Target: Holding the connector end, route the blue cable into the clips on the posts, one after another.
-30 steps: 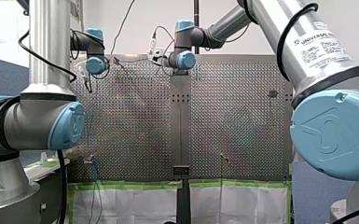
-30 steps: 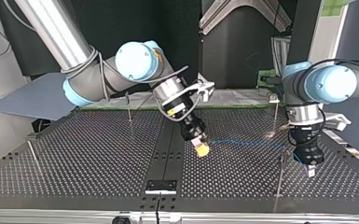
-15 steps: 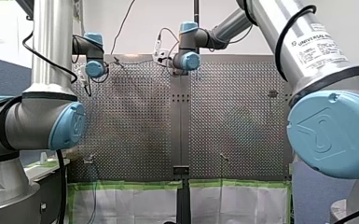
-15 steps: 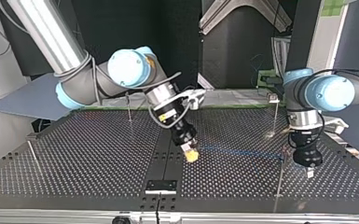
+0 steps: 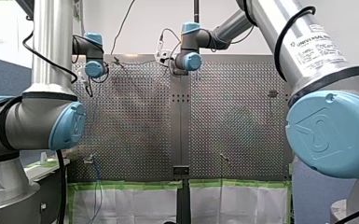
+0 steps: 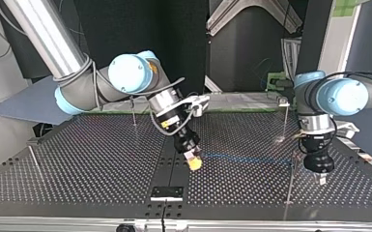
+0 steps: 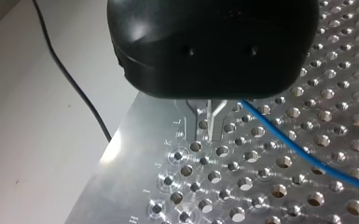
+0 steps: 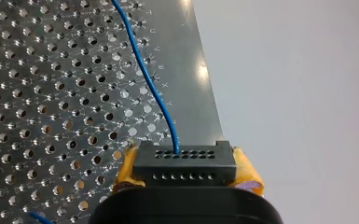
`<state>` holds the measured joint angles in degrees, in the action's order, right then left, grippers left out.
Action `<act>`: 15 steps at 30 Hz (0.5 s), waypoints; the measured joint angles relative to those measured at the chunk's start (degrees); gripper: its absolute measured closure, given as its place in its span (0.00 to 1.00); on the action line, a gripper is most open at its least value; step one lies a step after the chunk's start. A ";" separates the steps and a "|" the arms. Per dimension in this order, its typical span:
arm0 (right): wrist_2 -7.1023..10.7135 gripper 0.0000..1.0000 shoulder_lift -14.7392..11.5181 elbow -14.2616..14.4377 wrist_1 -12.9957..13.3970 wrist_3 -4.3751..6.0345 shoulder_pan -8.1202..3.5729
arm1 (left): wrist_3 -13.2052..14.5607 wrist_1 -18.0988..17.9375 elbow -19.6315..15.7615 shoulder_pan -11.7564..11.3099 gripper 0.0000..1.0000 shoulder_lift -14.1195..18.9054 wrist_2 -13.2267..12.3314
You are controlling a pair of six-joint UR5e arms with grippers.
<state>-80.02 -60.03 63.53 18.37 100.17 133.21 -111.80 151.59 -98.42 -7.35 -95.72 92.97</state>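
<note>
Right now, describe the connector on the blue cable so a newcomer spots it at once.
Over the middle of the perforated table, my right gripper points down. Between its yellow pads sits the connector, a black block with two rows of pinholes. It alone has the blue cable running from it.

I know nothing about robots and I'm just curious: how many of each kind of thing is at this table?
Robot arms: 2
Posts: 4
Blue cable: 1
Black connector: 1
Total: 8

Silver arms (image 5: pixel 46 46), pale-blue joint caps (image 5: pixel 333 135), black cables (image 5: pixel 279 46); right gripper (image 6: pixel 194 164) has yellow-padded jaws.
</note>
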 joint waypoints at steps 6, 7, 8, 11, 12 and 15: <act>0.02 1.00 -0.03 -0.06 -0.34 -0.09 -0.01 | -0.44 1.20 0.00 0.10 0.00 0.11 0.16; 0.02 1.00 -0.04 -0.08 -0.37 -0.10 -0.01 | -0.45 1.50 0.00 0.05 0.00 0.12 0.20; 0.02 1.00 -0.04 -0.09 -0.39 -0.11 -0.01 | -0.43 1.92 0.00 0.00 0.00 0.13 0.37; 0.02 1.00 -0.04 -0.07 -0.54 -0.16 0.01 | -0.35 3.33 0.00 0.05 0.00 0.29 1.44; 0.02 1.00 -0.04 -0.07 -0.67 -0.19 0.03 | -0.32 3.72 0.00 0.07 0.00 0.43 1.87; 0.03 1.00 -0.05 -0.08 -1.14 -0.43 0.08 | -0.88 4.98 0.00 0.08 0.00 1.14 3.32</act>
<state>-79.99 -60.08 63.45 17.23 99.75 133.30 -112.68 156.57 -98.42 -7.27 -94.58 96.29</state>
